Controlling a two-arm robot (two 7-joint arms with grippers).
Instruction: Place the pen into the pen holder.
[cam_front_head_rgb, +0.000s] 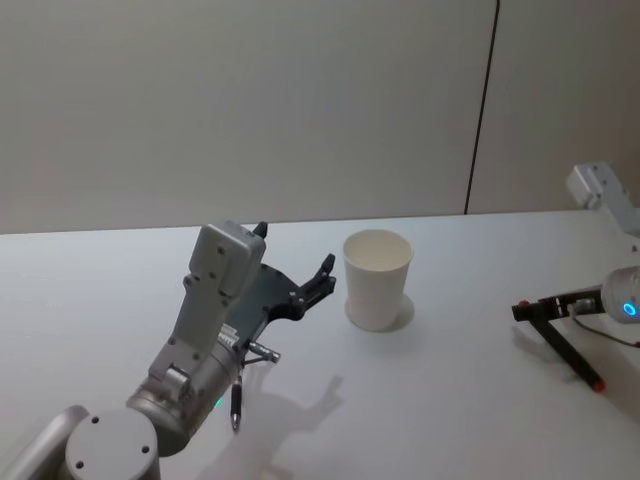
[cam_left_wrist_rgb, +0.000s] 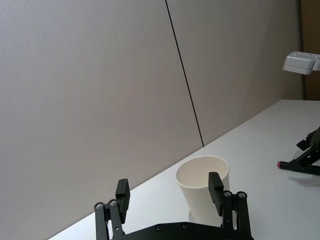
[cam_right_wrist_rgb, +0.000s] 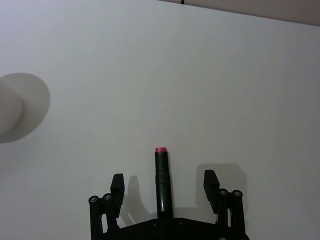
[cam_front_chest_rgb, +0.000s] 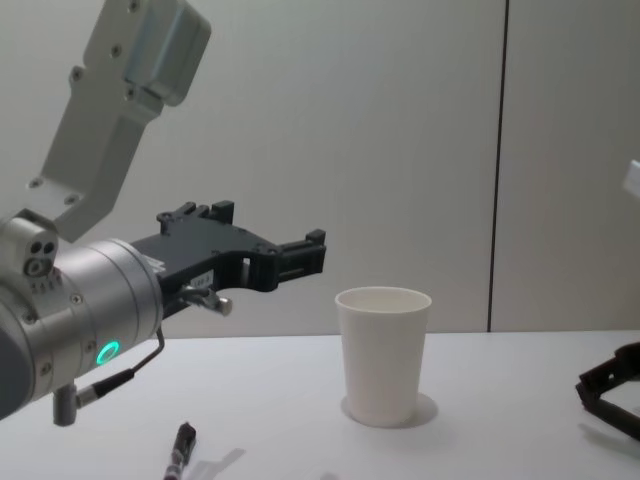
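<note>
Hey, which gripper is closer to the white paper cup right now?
Left. The left gripper hovers raised just left of the paper cup. The right gripper is far off to its right, jaws open astride a red-tipped pen.

Light is soft and even, seemingly from overhead, and moderately bright; the table (cam_front_head_rgb: 470, 420) reads flat and matte. In the head view the left gripper (cam_front_head_rgb: 293, 250) and its arm throw a diffuse shadow toward 5 o'clock, and the pen holder (cam_front_head_rgb: 377, 280) leaves a faint one at its foot toward 3 o'clock. In the right wrist view the table is nearly washed out and the pen holder blurred.
</note>
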